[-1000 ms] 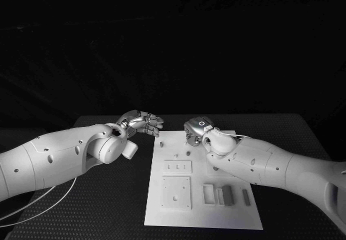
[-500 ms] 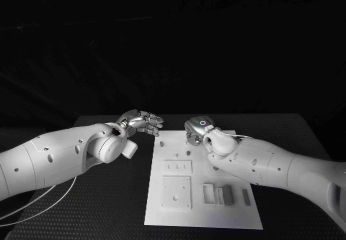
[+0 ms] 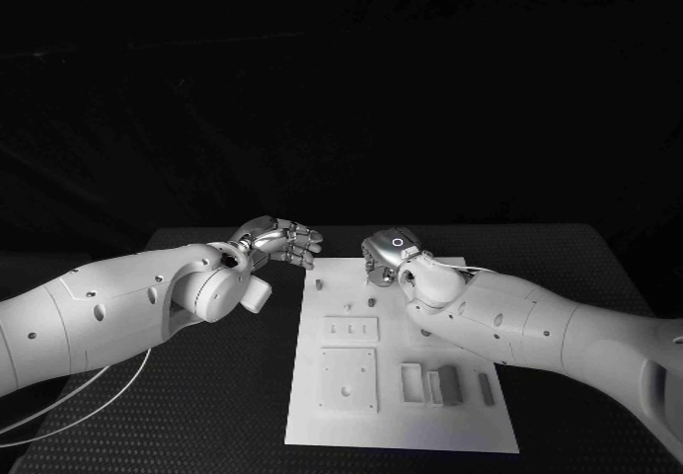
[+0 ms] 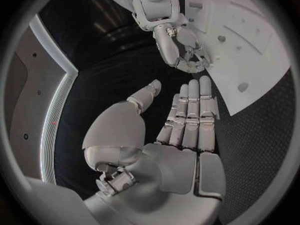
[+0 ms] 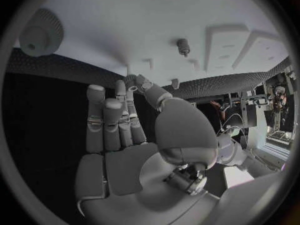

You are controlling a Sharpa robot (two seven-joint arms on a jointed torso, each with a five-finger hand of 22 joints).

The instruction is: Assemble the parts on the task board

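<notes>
The white task board [image 3: 403, 395] lies in the middle of the table. It carries raised white blocks [image 3: 348, 379] and grey parts [image 3: 450, 385] standing in slots near its front right. A small peg [image 5: 182, 46] stands upright on the board [image 5: 156, 20]. My left hand [image 3: 282, 242] hovers off the board's far left corner with its fingers [image 4: 190, 115] nearly straight and close together, holding nothing. Above the board's far edge my right hand [image 3: 387, 255] has its fingers [image 5: 109, 117] bent in toward the thumb, and a small piece is held between them. The left wrist view has the right hand [image 4: 182, 47] over the board [image 4: 256, 55].
A round knob-like piece [image 5: 39, 35] sits on the white board near its edge. A white cable [image 3: 71, 395] loops under my left arm. Dark mat surrounds the board on all sides.
</notes>
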